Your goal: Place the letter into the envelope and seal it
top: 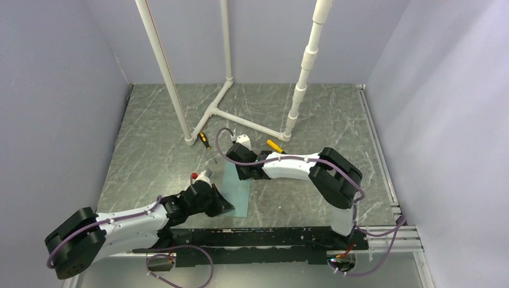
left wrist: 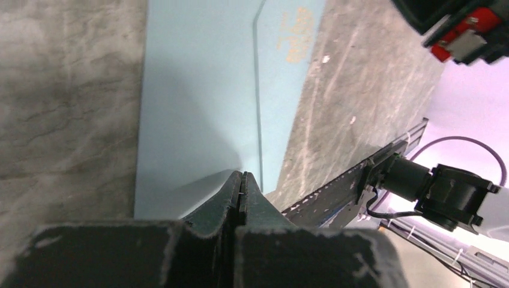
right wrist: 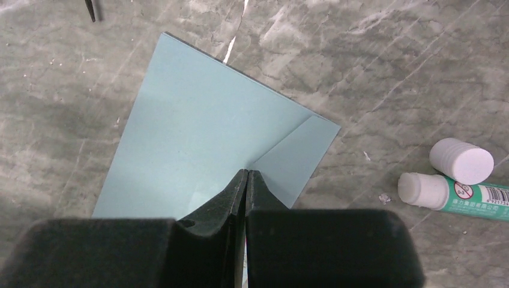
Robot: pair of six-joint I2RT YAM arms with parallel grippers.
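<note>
The blue envelope (top: 239,192) lies flat mid-frame with its flap folded down, so its inside is hidden. The left gripper (left wrist: 242,178) and right gripper (right wrist: 246,175) are both pinched tight on nothing, tips pressing near the envelope's lower and upper edges. Bare table (top: 156,150) lies all around.

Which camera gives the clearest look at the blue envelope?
The right wrist view: the envelope lies left of centre, its lower part hidden behind the gripper, with its fold line visible. The left wrist view crops it to one end. The top view shows only a small, partly covered strip.
</note>
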